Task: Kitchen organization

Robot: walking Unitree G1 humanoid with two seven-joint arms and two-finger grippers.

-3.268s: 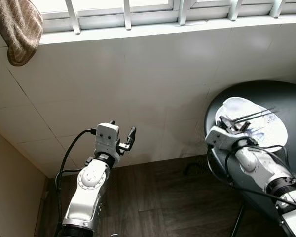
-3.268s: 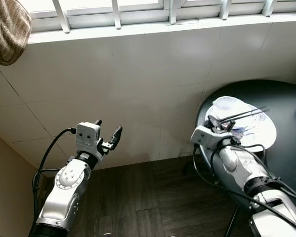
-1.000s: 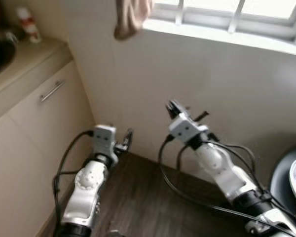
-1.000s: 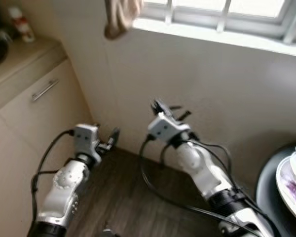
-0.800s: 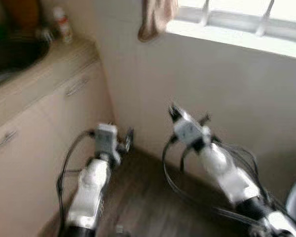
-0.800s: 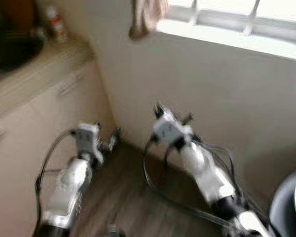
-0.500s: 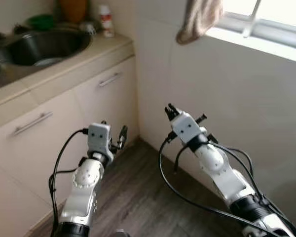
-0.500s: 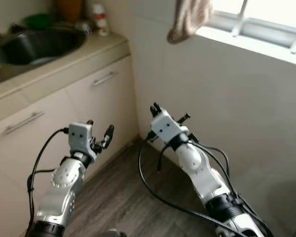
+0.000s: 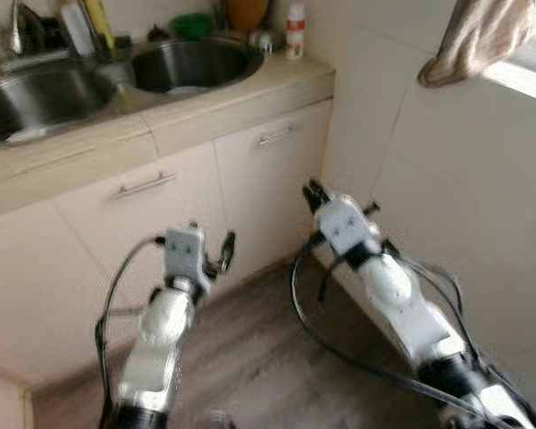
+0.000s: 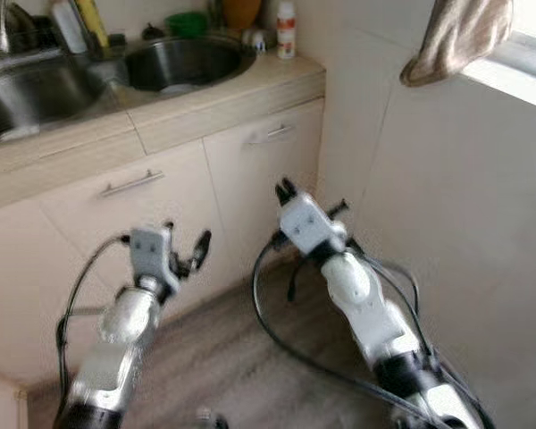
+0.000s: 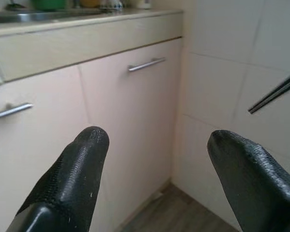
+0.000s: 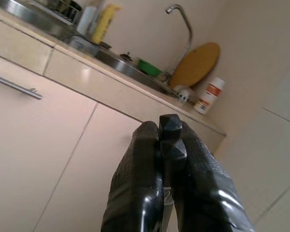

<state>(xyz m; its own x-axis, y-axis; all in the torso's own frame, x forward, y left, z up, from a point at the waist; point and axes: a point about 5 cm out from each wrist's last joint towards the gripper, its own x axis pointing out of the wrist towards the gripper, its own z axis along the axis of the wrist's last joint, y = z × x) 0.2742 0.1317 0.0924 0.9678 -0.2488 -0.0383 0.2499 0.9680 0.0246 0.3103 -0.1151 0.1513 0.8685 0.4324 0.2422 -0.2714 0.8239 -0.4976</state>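
We see the right gripper raised in front of the cream cabinet doors, below the tabletop that carries the steel sink. Its fingers are pressed together on a pair of chopsticks, whose dark squared ends show between the pads in the right wrist view. The left gripper hovers beside it, nearer the cabinets, fingers spread wide and holding nothing. We judge the chopsticks to be very light, stiff and smooth. That makes them apt to scissor apart or slide out of a pinch, so they are best gripped with both sticks lying side by side and flat against the pads. In the left wrist view they show as two thin dark lines, close together and nearly parallel, slanting across the white wall tiles. We take their long axis to run out from the right gripper toward the cabinet side, with the free end dipping lower. We cannot tell which end is the tip, and the head views are too blurred to show the sticks.
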